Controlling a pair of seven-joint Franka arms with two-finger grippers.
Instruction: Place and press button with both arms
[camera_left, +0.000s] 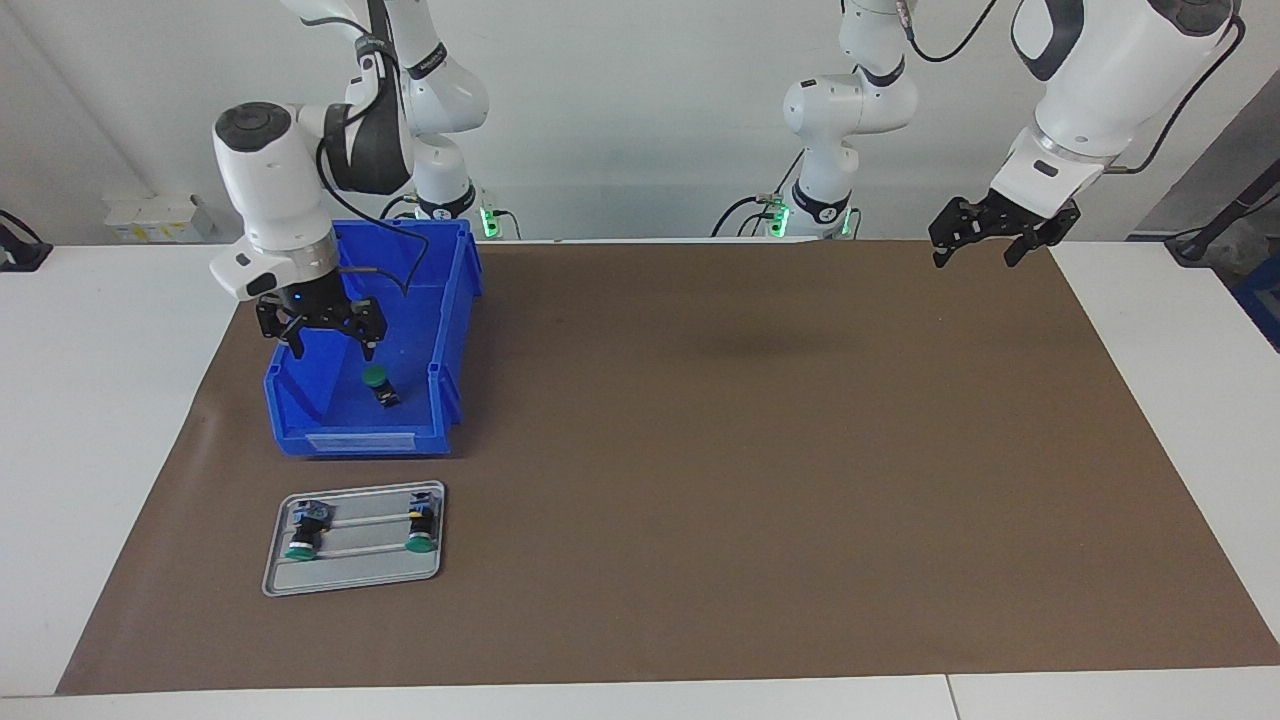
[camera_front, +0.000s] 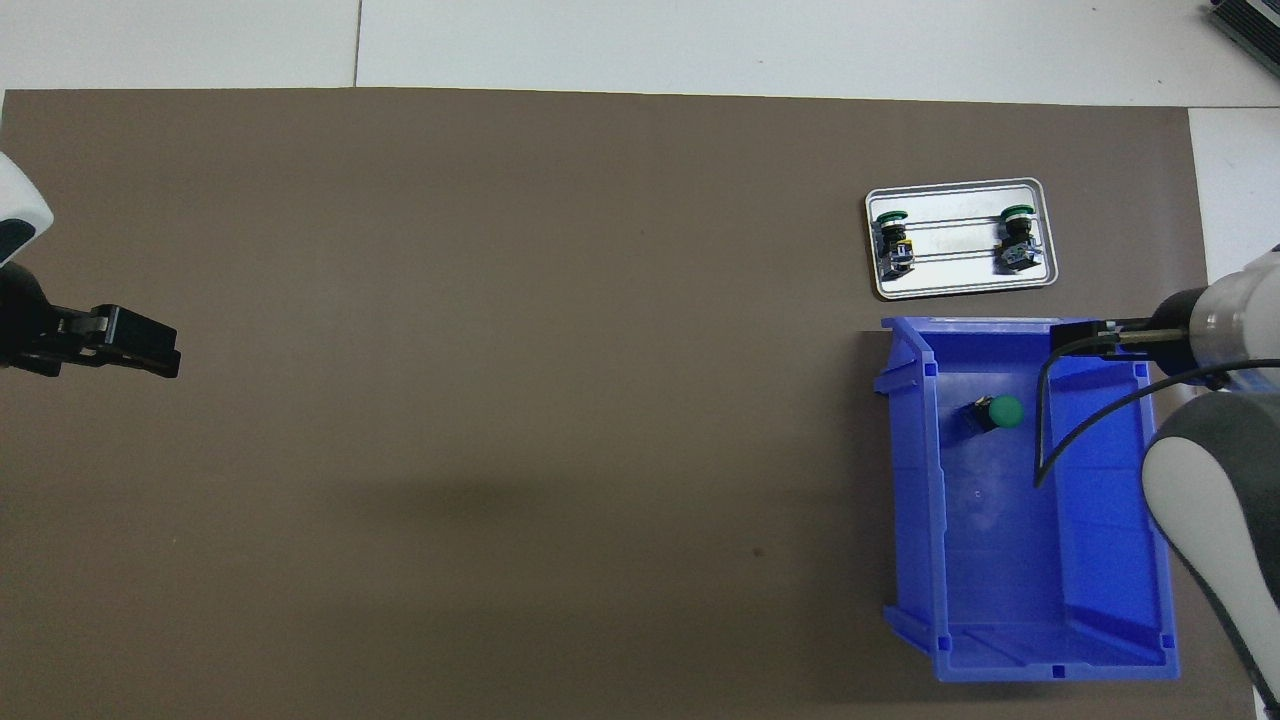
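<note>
A green-capped button (camera_left: 378, 383) (camera_front: 998, 413) with a black body lies tilted on the floor of the blue bin (camera_left: 350, 435) (camera_front: 1050, 650). My right gripper (camera_left: 332, 350) hangs open over the bin, its fingertips well higher than the button and off to one side of it, with nothing held. On the metal tray (camera_left: 360, 580) (camera_front: 960, 285) lie two more green-capped buttons, one with a blue-grey rear (camera_left: 305, 530) (camera_front: 1015, 240) and one with a yellow mark (camera_left: 420, 525) (camera_front: 893, 240). My left gripper (camera_left: 976, 258) (camera_front: 150, 350) waits open and empty, raised over the mat's edge at the left arm's end.
A brown mat (camera_left: 750, 450) (camera_front: 500, 400) covers the table between white borders. The tray lies farther from the robots than the bin, both at the right arm's end. A black cable (camera_front: 1045, 440) loops down from the right arm over the bin.
</note>
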